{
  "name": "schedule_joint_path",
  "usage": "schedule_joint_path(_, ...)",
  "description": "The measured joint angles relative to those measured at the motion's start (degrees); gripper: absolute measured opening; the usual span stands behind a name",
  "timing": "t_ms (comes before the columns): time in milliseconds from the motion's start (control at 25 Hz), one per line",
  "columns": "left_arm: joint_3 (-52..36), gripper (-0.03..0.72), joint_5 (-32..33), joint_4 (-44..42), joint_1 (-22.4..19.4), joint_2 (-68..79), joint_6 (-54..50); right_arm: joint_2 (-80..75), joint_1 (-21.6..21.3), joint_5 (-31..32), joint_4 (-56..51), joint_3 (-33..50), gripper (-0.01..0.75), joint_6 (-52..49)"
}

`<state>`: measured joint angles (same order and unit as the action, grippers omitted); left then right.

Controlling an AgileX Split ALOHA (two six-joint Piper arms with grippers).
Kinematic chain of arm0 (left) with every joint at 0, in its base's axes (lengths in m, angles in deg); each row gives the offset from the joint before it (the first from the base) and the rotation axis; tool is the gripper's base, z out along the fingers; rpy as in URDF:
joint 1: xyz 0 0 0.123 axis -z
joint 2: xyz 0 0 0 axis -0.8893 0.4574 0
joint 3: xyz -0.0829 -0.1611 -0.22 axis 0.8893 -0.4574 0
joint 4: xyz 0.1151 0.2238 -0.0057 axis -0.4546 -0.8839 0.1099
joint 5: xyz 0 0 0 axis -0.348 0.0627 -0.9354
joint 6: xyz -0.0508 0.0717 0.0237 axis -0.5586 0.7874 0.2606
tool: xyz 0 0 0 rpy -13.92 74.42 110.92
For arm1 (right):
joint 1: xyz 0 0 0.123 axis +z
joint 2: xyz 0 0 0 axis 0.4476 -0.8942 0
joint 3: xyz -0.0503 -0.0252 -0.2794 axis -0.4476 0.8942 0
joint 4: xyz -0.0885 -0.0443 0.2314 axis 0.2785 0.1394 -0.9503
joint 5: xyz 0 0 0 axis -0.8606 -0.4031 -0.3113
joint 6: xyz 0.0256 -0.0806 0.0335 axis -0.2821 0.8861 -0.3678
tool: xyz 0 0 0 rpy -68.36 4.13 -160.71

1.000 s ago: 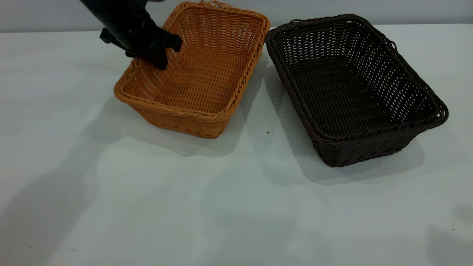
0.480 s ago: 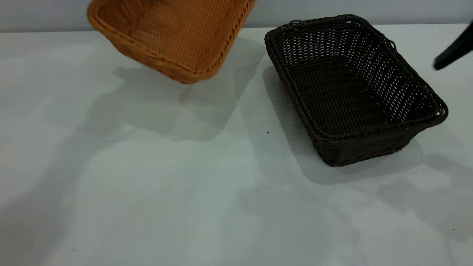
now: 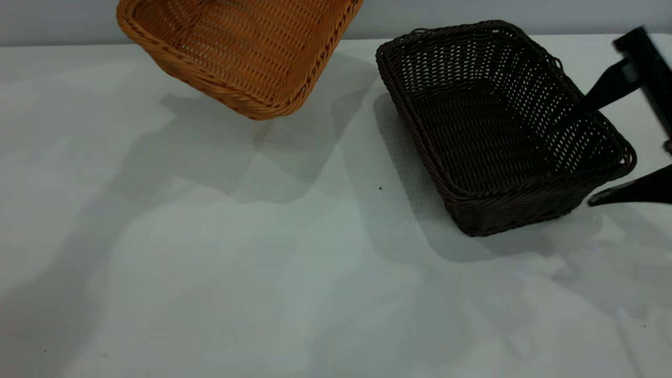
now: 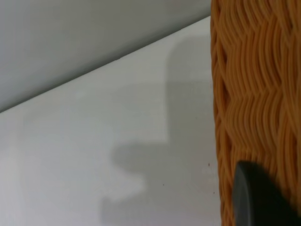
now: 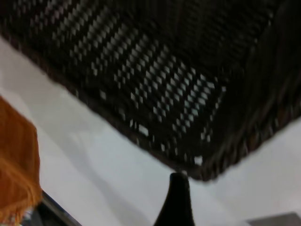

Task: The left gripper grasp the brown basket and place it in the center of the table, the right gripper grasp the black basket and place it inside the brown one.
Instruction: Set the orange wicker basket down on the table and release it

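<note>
Right pincer (image 3: 604,152) wide, straddling black basket (image 3: 499,126) right end; brown basket (image 3: 241,52) airborne, left pincer grip unclear.

The brown basket (image 3: 247,52) is orange-brown woven wicker-style strands with a braided rim, slightly shiny. The black basket (image 3: 499,126) has the same ribbed weave in dark, open-meshed strands. The table (image 3: 210,273) is smooth, pale, faintly sheened. The right gripper (image 3: 625,142) looks hard, black, glossy.
</note>
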<state>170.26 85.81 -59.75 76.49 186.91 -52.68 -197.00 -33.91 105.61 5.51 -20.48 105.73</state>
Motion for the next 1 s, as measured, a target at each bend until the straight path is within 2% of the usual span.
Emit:
schedule_joint_path(360,0.0,0.081,0.05,-0.01,0.0,0.0,0.19,-8.4,0.0,-0.95,-13.57,-0.07,0.571,10.19)
schedule_joint_path(560,0.0,0.081,0.0,-0.06,0.0,0.0,1.32,-9.76,1.58,-3.34,-17.36,-0.5,0.531,14.33)
schedule_joint_path(800,0.0,0.081,0.18,-0.06,0.0,0.0,1.45,-12.61,5.95,-7.45,-18.21,-4.49,0.427,16.96)
schedule_joint_path(880,0.0,0.081,0.35,-0.11,0.0,0.0,1.73,-13.3,6.28,-9.39,-18.29,-5.45,0.37,17.08)
schedule_joint_path(1000,0.0,0.081,0.56,-0.17,0.0,0.0,2.88,-13.63,6.28,-11.92,-18.43,-5.83,0.245,17.12)
